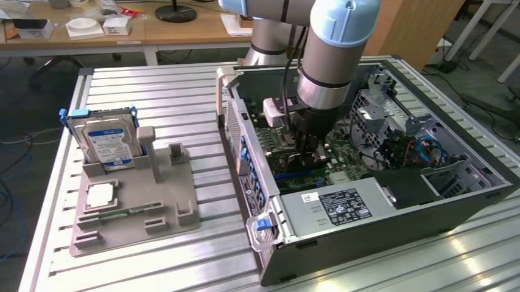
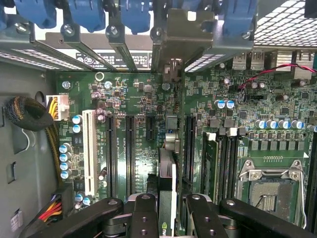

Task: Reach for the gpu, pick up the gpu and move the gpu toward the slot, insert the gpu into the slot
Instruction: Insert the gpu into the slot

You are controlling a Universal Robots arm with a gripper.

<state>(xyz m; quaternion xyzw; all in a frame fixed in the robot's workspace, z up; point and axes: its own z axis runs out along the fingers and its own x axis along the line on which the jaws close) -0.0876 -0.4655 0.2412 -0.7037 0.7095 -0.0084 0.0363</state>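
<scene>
In the wrist view the gpu [image 2: 167, 181] is a thin dark card seen edge-on, standing upright on the green motherboard [image 2: 143, 99]. Its metal end bracket [image 2: 174, 42] lies against the case's rear openings. My gripper [image 2: 168, 206] is opening around the card, one black finger [image 2: 144, 213] on each side. The card hides the slot beneath it. From the exterior view, the gripper [image 1: 309, 155] reaches down into the open computer case [image 1: 455, 201], and a blue slot strip [image 1: 294, 177] shows just below its fingers. I cannot tell whether the card's edge sits in the slot.
Black slots [image 2: 130, 153] and a white slot [image 2: 90, 153] run beside the card; the silver processor socket [image 2: 270, 186] lies on the other side. A cable bundle [image 2: 29, 114] hugs the case wall. Outside, a grey fixture [image 1: 134, 207] holds a blue-labelled hard drive [image 1: 106, 143].
</scene>
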